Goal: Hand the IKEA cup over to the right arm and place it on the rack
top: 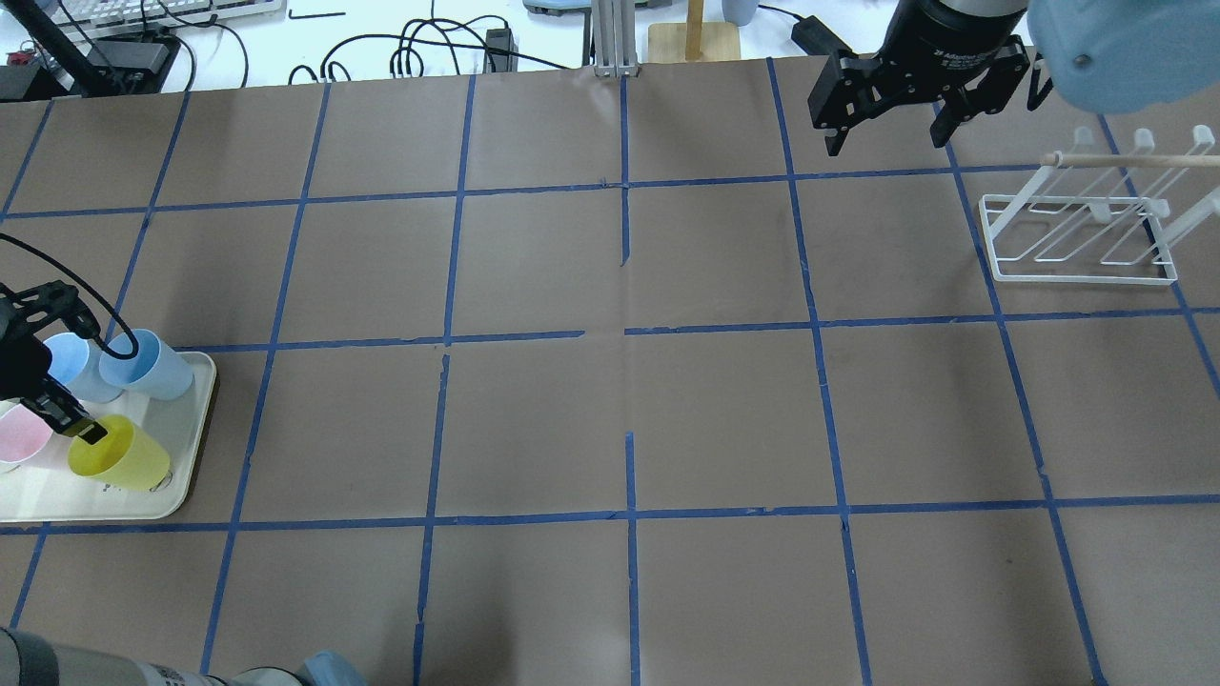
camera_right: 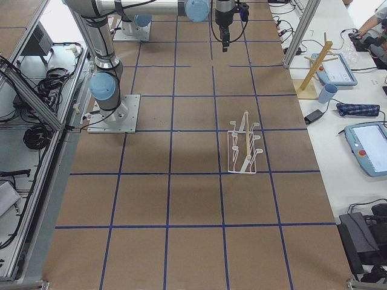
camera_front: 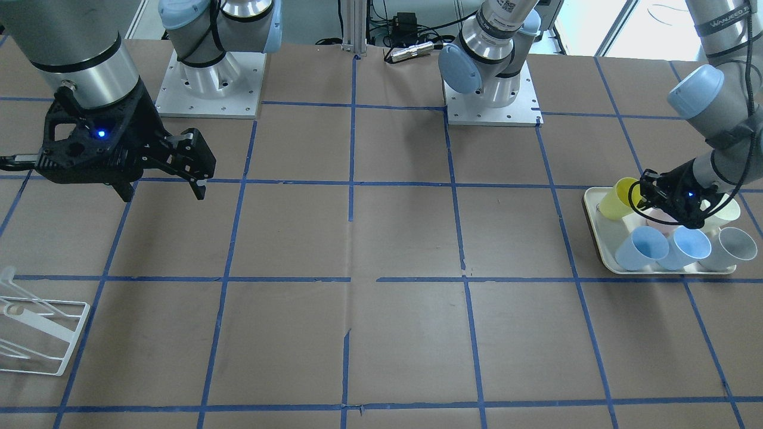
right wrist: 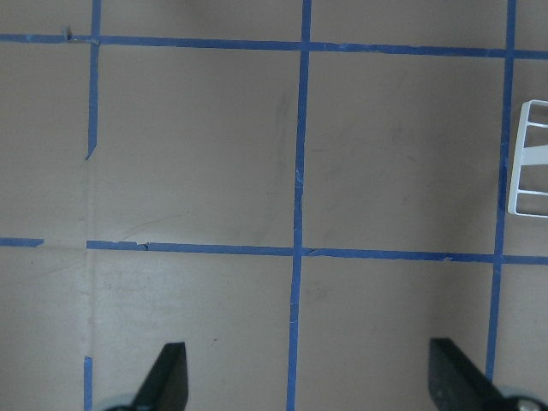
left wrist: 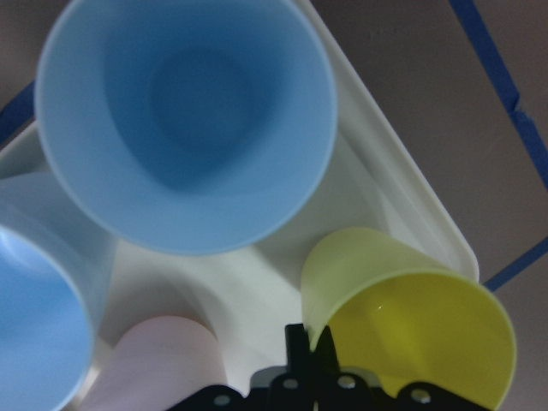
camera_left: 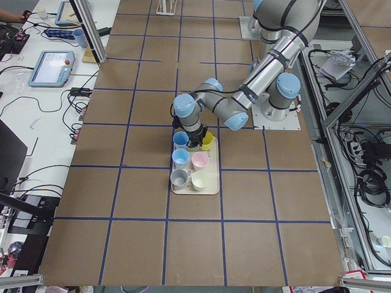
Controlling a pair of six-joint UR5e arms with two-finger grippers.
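Observation:
The bright yellow IKEA cup (top: 124,459) is tilted at the corner of the cream tray (top: 181,481); it also shows in the front view (camera_front: 617,199), left side view (camera_left: 207,141) and left wrist view (left wrist: 411,317). My left gripper (top: 86,431) (camera_front: 642,192) (left wrist: 312,342) is shut on the cup's rim. My right gripper (top: 888,138) (camera_front: 164,192) (right wrist: 312,385) is open and empty, hovering above the table near the white wire rack (top: 1082,238) (camera_front: 36,339) (camera_right: 243,148) (right wrist: 531,158).
The tray (camera_front: 667,269) also holds two blue cups (top: 148,367) (left wrist: 188,120), a pink cup (top: 19,438), a grey cup (camera_front: 736,247) and a cream cup (camera_left: 200,180). Brown paper with blue tape lines covers the table between the tray and the rack.

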